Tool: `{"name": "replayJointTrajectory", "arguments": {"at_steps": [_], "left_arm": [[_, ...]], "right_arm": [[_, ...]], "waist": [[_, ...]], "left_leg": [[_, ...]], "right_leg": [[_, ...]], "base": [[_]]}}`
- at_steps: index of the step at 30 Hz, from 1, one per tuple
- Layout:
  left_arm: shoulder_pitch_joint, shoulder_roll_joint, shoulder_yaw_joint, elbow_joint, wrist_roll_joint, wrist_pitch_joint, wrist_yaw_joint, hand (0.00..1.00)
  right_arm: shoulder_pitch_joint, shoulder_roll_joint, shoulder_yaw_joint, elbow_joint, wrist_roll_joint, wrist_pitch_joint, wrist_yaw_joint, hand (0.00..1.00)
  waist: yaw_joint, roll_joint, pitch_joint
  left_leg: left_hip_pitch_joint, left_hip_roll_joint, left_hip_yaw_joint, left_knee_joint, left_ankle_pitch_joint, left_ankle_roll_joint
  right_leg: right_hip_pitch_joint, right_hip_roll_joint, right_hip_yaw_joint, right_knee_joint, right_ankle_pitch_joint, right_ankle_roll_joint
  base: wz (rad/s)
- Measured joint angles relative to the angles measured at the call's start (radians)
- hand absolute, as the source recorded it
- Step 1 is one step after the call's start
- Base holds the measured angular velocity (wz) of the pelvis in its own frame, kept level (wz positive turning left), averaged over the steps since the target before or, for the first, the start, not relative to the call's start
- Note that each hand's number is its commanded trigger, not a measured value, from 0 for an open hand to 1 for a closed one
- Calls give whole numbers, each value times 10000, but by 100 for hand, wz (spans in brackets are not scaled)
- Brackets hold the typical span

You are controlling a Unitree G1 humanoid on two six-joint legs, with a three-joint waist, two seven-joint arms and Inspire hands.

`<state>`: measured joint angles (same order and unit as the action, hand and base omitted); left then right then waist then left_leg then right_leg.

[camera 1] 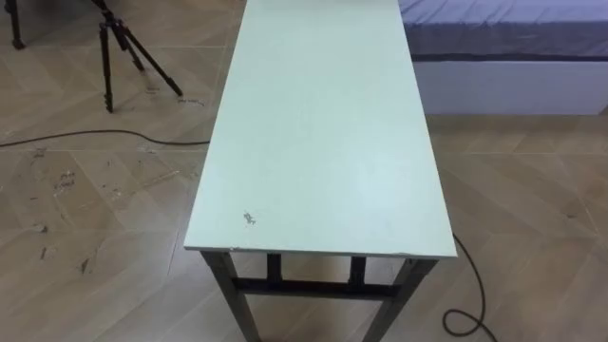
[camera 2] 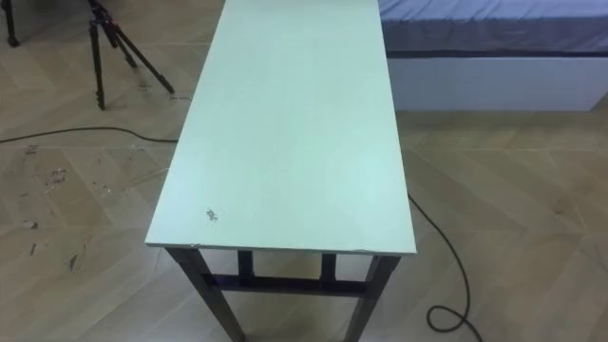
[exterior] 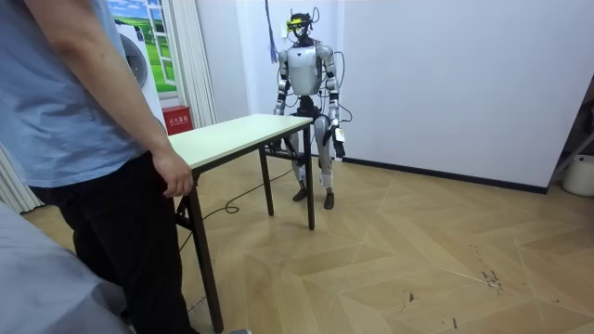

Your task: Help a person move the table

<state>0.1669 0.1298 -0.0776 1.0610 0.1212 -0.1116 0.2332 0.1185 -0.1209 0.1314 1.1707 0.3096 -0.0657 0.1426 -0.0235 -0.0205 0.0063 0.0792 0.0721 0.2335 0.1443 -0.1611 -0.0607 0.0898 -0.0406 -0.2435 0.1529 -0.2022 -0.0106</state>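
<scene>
Since the bench [camera 1: 323,123] stands lengthwise in front of the robot, its long axis runs straight away from the robot toward the person [exterior: 83,111] at the other end. The short edge nearest the robot lies square across the bottom of the eye views and roughly centred. I judge that neither arm is the nearer one, and each would have to come forward and up to its own corner of that edge.

In the room view the left robot hand [exterior: 340,141] hangs low beside the hip, apart from the bench, and the right arm drops behind the bench's end. Whether that robot hand is released or clenched I cannot tell. All four bench legs look to be on the floor. The person's hand [exterior: 174,176] is at the opposite corner. A bed [camera 1: 503,38] lies beyond on the right and a tripod [camera 1: 119,47] on the left.
</scene>
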Motion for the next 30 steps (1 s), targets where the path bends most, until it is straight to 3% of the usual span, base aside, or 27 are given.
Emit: {"name": "replayJointTrajectory", "arguments": {"at_steps": [9, 15, 21, 23, 26, 30], "left_arm": [[-33, -5, 2, 185, -96, 10, -25, 0], [-33, 20, 77, 412, -1384, 57, -617, 0], [-81, 128, 651, 482, -2718, 344, -2270, 0], [-79, 270, 789, 312, -3547, 484, -2826, 0], [-78, 447, 784, 184, -4633, 555, -3391, 0], [13, 445, 885, -15, -5344, 659, -4196, 0]], "right_arm": [[-6, -3, -75, 21, 12, 21, 21, 0], [-148, -9, -470, 365, 89, 39, 159, 0], [-175, -176, -1334, 311, 80, 116, 897, 0], [-181, -403, -1592, 231, 94, 185, 1097, 0], [-42, -639, -1639, -265, 87, 247, 1306, 0], [322, -654, -1768, -1262, 58, 277, 1764, 0]], "waist": [[-3, 47, -13], [-99, 107, -14], [-131, 204, -1], [-113, 236, -2], [-34, 290, -9], [-40, 326, -36]], "left_leg": [[26, 1, 27, 0, 0, 0], [27, 4, 23, 1, -1, 2], [2, -4, 27, 34, -20, 31], [-7, -11, 69, 61, -23, 34], [-14, -9, 91, 70, -23, 34], [-106, -7, 90, 145, -23, 34]], "right_leg": [[4, 8, 121, 0, 16, 16], [11, 10, 118, 21, 22, 19], [-15, -11, 110, 24, 26, 26], [-17, -23, 122, 11, 24, 28], [-50, -20, 173, 24, 24, 27], [-125, -28, 182, 38, 24, 27]], "base": [[-1], [0], [0], [0], [-4], [-1]]}}
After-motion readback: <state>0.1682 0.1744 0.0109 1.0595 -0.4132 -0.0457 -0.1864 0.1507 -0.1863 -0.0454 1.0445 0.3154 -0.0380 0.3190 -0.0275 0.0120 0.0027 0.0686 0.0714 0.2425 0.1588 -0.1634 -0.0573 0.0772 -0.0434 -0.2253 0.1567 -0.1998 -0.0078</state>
